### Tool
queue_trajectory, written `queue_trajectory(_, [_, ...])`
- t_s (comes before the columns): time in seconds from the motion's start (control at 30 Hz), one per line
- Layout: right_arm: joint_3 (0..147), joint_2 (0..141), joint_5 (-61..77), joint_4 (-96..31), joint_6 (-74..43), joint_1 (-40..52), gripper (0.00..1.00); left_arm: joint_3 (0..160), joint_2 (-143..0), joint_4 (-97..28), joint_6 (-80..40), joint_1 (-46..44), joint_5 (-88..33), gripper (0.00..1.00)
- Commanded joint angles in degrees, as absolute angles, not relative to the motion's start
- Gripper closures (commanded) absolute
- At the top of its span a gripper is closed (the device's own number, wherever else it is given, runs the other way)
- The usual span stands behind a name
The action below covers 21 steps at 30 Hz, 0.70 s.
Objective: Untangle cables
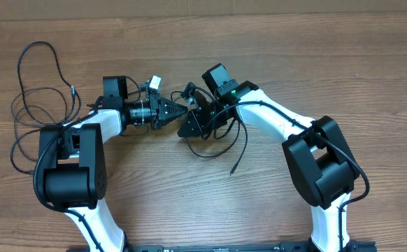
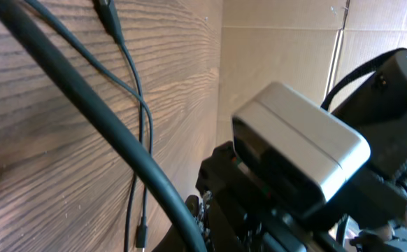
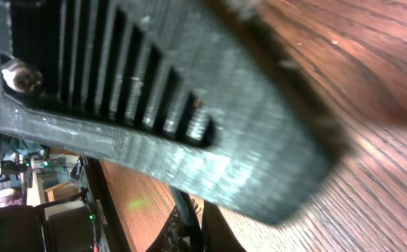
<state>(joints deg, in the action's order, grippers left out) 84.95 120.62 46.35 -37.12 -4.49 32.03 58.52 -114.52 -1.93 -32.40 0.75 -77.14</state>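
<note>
Left fingers (image 1: 174,112) pinched closed, right fingers (image 1: 189,128) closed too, tips nearly meeting. A cord caught in either? Can't tell. Thin black cables (image 1: 214,148) loop just behind the right fingers, more well behind the left. Best drawn apart slowly, low over the desk (image 1: 259,42).

The table (image 1: 210,42) under me is wood with a strong brown grain, smooth and faintly satin. The cables (image 2: 145,119) in the left half of the left wrist view are thin black cords, smooth, with a slight sheen. In the right wrist view my finger (image 3: 210,161) is matt black plastic, rough with fine ridges, and a bright metal screw (image 3: 18,78) shines at upper left. The camera housing (image 2: 301,150) is smooth matt grey plastic. My arm shells (image 1: 266,117) are white plastic.
</note>
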Motion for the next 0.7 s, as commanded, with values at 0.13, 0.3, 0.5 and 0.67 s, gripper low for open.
queue_trajectory(0.13, [87.00,120.86,46.61,-42.06,-4.40,23.81,0.95,58.28,-115.07,-3.70,-27.86,0.45,-76.66,0.96])
queue_trajectory(0.3, [86.98,120.86,46.57,-43.09,-4.40,18.59,0.69,58.26,-115.07,-10.09,-27.59,0.38,-66.54,0.96])
queue_trajectory(0.5, [86.96,120.86,42.19,-43.70,-4.47,15.49,0.00,58.26,-115.07,-17.17,-26.76,0.34,-54.41,0.96])
queue_trajectory(0.67, [86.96,120.86,33.50,-43.64,-9.54,15.20,0.00,58.26,-115.07,-25.10,-26.74,0.34,-43.70,0.96])
